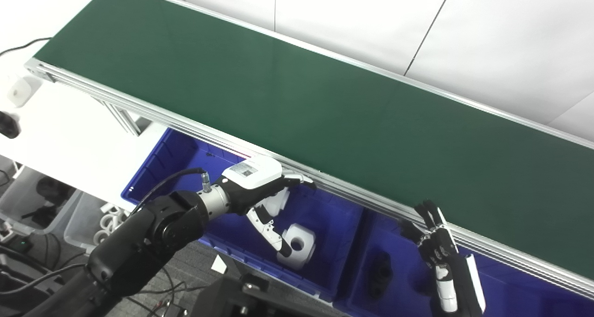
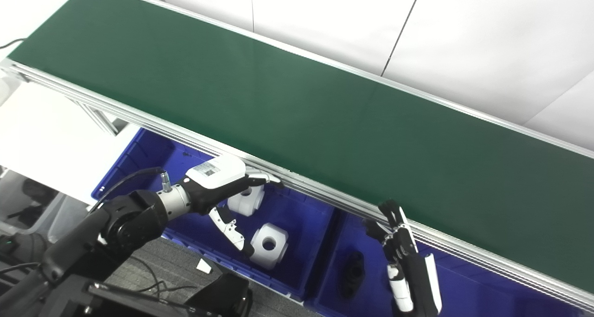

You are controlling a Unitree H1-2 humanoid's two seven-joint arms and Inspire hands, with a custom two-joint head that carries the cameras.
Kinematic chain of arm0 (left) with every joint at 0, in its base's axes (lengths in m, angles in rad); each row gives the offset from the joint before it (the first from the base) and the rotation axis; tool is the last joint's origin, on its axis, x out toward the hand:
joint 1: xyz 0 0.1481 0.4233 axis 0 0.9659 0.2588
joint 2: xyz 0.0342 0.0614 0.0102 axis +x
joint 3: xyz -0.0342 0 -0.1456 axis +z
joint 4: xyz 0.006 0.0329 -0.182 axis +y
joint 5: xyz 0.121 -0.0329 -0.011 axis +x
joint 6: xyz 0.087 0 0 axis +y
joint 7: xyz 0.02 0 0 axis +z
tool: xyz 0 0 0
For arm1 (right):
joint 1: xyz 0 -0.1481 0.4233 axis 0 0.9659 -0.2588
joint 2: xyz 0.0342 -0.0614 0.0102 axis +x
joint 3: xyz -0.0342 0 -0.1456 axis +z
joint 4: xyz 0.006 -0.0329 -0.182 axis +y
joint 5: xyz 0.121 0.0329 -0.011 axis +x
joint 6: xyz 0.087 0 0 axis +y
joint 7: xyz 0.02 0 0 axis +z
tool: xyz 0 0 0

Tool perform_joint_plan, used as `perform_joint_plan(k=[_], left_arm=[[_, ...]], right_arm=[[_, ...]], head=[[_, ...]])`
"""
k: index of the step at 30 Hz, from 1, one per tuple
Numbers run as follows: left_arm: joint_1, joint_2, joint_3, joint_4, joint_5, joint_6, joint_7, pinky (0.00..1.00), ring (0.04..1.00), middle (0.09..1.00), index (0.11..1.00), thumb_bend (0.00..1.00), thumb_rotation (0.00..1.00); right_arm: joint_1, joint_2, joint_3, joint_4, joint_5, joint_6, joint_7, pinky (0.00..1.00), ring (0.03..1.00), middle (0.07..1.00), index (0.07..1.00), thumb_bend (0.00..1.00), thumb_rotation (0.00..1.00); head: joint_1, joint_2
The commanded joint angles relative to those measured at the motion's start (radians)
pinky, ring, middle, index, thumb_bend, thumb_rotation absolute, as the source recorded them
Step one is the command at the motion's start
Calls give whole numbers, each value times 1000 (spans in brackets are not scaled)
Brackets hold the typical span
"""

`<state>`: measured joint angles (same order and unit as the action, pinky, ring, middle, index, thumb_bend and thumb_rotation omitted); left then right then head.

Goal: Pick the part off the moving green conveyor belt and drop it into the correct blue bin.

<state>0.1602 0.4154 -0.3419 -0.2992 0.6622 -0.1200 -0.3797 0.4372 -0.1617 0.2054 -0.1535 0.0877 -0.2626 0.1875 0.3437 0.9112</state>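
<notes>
Belt (image 1: 325,108) is running bare. Two white blocky parts (image 2: 268,245), each with a round hole, are lying in left bin (image 1: 153,168). Left hand (image 2: 218,182) is hovering there, fingers spread; right hand (image 2: 403,252), fingers loosely apart, holding nothing.

Two side-by-side head cameras look down closely, sharing the green conveyor belt (image 1: 325,103) and blue bins (image 2: 297,215).
</notes>
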Motion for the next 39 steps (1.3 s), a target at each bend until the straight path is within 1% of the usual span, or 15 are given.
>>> perform_joint_plan(k=[1, 3, 7, 9, 11, 13, 16, 20, 23, 24, 25, 26, 27, 32, 39], left_arm=[[-5, 0, 10, -67, -75, -47, 15, 681, 818, 844, 824, 1000, 606], [-1, -25, 8, -120, -142, -31, 6, 683, 815, 840, 815, 1000, 614], [2, -135, -15, -274, -369, 96, -18, 619, 734, 782, 753, 1000, 531], [-11, -193, -40, -316, -430, 146, -25, 574, 676, 730, 702, 971, 539], [-26, -250, -57, -312, -479, 163, -18, 567, 663, 715, 681, 960, 549], [-33, -298, -62, -262, -509, 133, 4, 583, 680, 719, 672, 958, 567], [-17, -365, -49, -123, -536, 30, 61, 602, 708, 737, 673, 956, 594], [18, -421, -24, 176, -492, -166, 173, 709, 794, 808, 717, 925, 610], [24, -393, -19, 329, -448, -279, 198, 730, 824, 853, 763, 931, 618], [24, -381, -18, 352, -447, -301, 197, 729, 824, 854, 764, 931, 616], [27, -355, -18, 368, -443, -317, 189, 727, 824, 856, 767, 932, 613], [29, -339, -18, 377, -440, -328, 183, 714, 822, 862, 774, 943, 607], [32, -309, -17, 380, -445, -338, 176, 710, 821, 864, 777, 946, 605], [47, -208, -12, 346, -504, -349, 167, 747, 856, 891, 808, 964, 637], [81, -150, -21, 270, -529, -350, 176, 747, 845, 883, 796, 969, 643]], right_arm=[[2, -3, -3, -32, -3, -1, 11, 790, 794, 930, 957, 828, 896], [0, -4, -5, -30, -3, -2, 12, 784, 792, 929, 958, 833, 898], [-3, -3, -11, -22, -12, -5, 7, 768, 791, 927, 960, 828, 907], [-6, -1, -12, -14, -13, -6, 8, 767, 797, 930, 962, 821, 908], [-12, 2, -10, -1, -18, -9, 9, 770, 814, 934, 960, 817, 907], [-19, 8, -5, 16, -30, -15, 7, 770, 824, 929, 956, 821, 908], [-25, 23, 0, 52, -53, -37, 0, 770, 820, 932, 957, 827, 911], [-20, 55, 9, 106, -98, -87, -22, 756, 801, 927, 950, 834, 914], [-15, 85, 18, 141, -117, -119, -37, 748, 795, 914, 939, 817, 894], [-15, 95, 22, 152, -123, -128, -42, 748, 796, 913, 938, 815, 892], [-12, 108, 27, 161, -132, -134, -49, 748, 796, 912, 937, 813, 889], [-11, 116, 31, 167, -138, -138, -54, 755, 808, 910, 934, 812, 882], [-10, 133, 34, 179, -157, -151, -70, 757, 812, 909, 933, 812, 880], [-7, 195, 54, 218, -236, -182, -129, 788, 846, 895, 930, 834, 915], [-10, 223, 77, 267, -261, -204, -162, 826, 858, 911, 928, 845, 903]], head=[[-2, -1], [-3, -2], [-4, -5], [-16, -11], [-30, -18], [-55, -32], [-124, -73], [-199, -119], [-280, -153], [-288, -155], [-338, -167], [-338, -167], [-401, -179], [-542, -210], [-565, -236]])
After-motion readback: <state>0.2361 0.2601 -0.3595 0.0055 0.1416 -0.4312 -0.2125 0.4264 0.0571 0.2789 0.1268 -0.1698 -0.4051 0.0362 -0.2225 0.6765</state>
